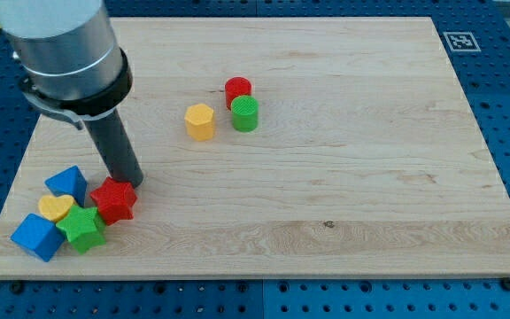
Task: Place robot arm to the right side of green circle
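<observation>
One long diagonal separates my tip [132, 182], a bare rod end effector grasping nothing beside the red star [115, 200] near the desk's [370, 195] bottom-left corner, from the green circle [245, 114] toward the top edge's middle, up-right.

Bare board right of green circle [245, 114]; red cylinder [238, 90] touches its top.

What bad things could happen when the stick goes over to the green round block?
1. My tip sits right by the red star block, so starting off carelessly could knock it and its neighbours.
2. The yellow hexagon block lies on a straight path to the green round block; I might shove it.
3. The red round block touches the green one, so arriving too close could push both.
</observation>
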